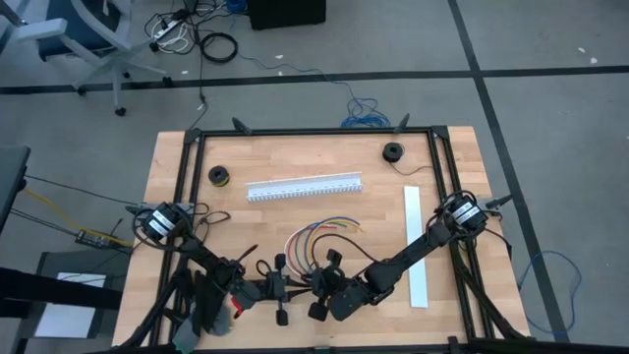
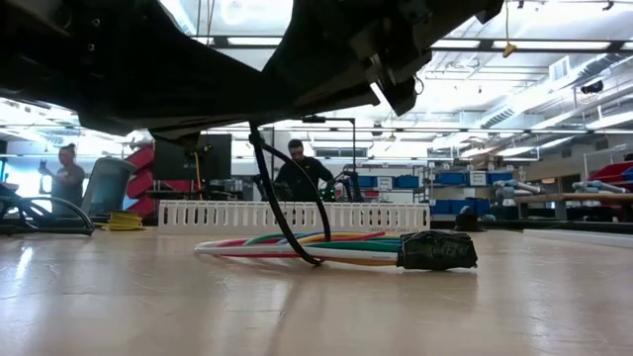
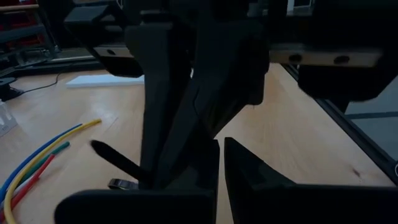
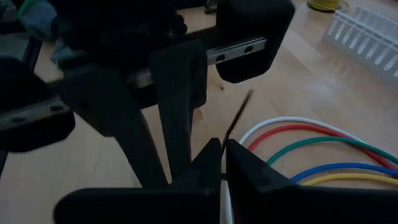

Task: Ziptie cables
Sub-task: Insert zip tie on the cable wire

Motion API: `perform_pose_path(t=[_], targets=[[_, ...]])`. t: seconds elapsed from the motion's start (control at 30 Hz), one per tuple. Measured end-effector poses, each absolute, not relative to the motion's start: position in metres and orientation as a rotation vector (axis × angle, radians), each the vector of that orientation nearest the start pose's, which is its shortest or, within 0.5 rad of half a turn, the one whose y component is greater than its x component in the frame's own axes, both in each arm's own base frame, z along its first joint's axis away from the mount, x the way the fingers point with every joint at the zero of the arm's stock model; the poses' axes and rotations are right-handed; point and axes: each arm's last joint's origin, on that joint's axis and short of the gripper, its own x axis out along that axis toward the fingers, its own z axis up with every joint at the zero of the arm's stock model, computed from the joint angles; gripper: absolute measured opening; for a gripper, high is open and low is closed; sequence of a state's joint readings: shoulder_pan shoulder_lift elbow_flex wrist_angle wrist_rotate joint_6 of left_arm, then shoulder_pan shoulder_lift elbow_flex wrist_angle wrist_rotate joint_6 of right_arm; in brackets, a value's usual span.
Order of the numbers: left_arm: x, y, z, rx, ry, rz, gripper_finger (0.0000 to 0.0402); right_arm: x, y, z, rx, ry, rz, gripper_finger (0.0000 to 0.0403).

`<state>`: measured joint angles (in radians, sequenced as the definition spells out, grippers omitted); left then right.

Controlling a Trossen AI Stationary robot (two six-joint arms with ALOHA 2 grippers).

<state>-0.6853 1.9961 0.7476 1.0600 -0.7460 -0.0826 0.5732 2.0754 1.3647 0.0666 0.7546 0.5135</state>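
Here, both arms folded low at the table's near edge, left gripper (image 1: 278,287) and right gripper (image 1: 316,285) tip-to-tip, jaws pressed together beside the cables (image 1: 319,236).

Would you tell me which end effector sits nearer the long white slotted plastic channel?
Right. The right end effector sits near the table's front edge, below the white slotted channel; the left end effector lies just beside it, slightly farther left.
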Motion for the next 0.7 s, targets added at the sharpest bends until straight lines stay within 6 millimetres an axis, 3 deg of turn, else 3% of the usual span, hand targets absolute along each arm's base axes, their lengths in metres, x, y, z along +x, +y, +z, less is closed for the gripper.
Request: perform_pose_path(t=[0.7], targets=[[0.278,-0.212,0.111,0.081,0.161,0.111,0.0000,0.367,0.240,0.166,0.047,0.402,-0.391,0.0000]])
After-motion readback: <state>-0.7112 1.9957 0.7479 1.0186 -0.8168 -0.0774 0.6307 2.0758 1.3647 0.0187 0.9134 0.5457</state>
